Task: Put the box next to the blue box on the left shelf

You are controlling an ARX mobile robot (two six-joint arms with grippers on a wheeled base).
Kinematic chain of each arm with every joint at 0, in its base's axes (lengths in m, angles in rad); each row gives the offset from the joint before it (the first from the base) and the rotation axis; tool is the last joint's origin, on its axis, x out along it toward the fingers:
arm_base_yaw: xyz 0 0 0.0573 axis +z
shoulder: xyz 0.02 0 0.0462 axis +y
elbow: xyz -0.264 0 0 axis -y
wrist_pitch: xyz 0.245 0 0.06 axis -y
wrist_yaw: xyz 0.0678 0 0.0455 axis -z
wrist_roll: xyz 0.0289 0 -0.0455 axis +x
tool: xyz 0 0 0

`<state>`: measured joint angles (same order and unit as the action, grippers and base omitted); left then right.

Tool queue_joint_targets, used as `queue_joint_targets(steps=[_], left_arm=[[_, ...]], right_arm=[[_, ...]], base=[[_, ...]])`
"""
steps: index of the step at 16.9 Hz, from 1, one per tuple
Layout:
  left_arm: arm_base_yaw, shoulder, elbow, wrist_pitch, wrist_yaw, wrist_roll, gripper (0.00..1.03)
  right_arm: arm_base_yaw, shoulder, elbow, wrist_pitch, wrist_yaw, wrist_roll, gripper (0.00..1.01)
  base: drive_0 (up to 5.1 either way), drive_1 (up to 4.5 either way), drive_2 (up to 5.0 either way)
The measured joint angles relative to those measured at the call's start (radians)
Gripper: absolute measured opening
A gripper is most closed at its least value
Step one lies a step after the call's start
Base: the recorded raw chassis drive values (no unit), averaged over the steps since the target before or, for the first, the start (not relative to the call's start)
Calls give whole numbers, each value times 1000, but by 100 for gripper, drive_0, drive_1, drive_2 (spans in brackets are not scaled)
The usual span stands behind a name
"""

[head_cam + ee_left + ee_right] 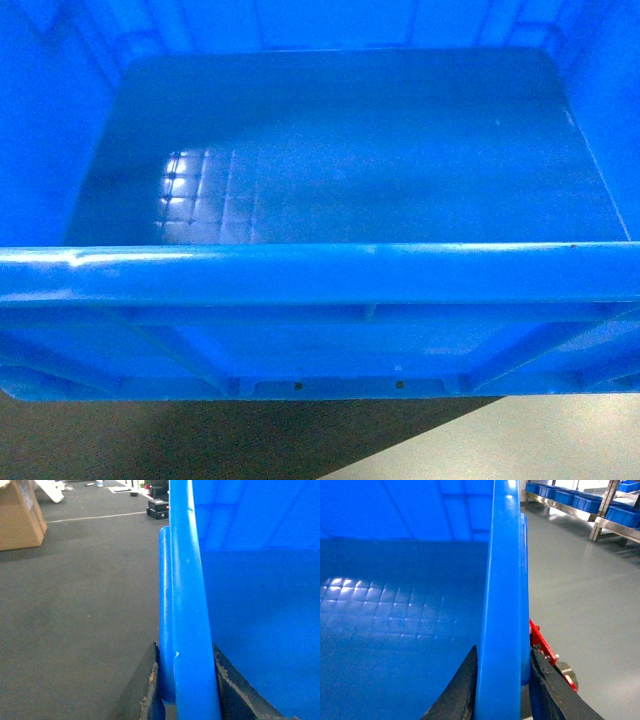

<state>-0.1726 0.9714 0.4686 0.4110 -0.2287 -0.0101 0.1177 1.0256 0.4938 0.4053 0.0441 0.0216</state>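
- Fills nearly the whole head view: the box (340, 170), bright blue, seen from above and close.
- Shows a smooth flat floor inside, with a faint grid catching a glare patch toward the box's left side.
- Runs straight across the frame: the box's thick rolled near rim (320, 270).
- Below that rim, the box's ribbed outer wall.
- Under the box, a dark floor (200, 440), meeting a paler grey floor (530, 445) at lower right.
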Motion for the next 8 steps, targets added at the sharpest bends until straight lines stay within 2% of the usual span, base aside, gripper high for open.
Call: queue_joint_targets(steps=[8], left_arm=[[0,0,0,0,0,0,21]], right_arm=[[0,0,0,-1,0,0,22]], base=[[-157,-157,-157]])
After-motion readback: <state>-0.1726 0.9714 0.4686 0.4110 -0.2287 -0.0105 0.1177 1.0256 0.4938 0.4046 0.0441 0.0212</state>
